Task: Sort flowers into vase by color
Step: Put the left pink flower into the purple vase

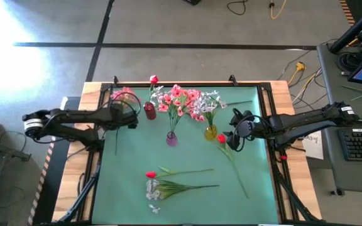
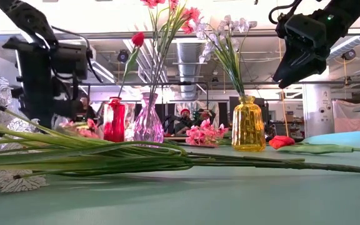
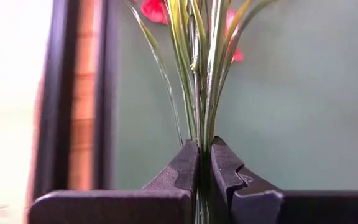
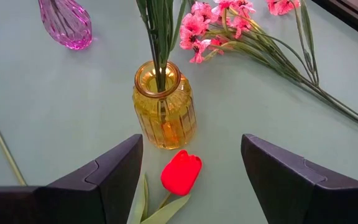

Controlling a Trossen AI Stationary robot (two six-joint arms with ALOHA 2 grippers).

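Observation:
Three glass vases stand on the green mat: a red vase [image 1: 149, 112] with a red flower, a pink vase [image 1: 171, 139] with pink sprays, and a yellow vase [image 4: 164, 109] with pale flowers. My left gripper [image 3: 204, 147], at the mat's far left [image 1: 124, 119], is shut on a pink spray [image 1: 123, 95]. My right gripper [image 4: 191, 146] hangs open above a red tulip [image 4: 181, 172] that lies on the mat beside the yellow vase, touching nothing. My left gripper pinches the pink spray's bundle of thin green stems and leaves [image 3: 201, 127] between its two fingertips, some way below the blossoms [image 3: 155, 9]. It comes slanting down from the table's left. The stem's free end [image 1: 116, 147] shows over the mat; whether it rests there, I cannot tell.
Another pink spray [image 4: 225, 22] lies on the mat behind the yellow vase. A red flower [image 1: 150, 174] and a white spray [image 1: 153, 191] lie near the front edge, their stems pointing right. The tulip's long stem [image 1: 239, 176] runs toward the near right.

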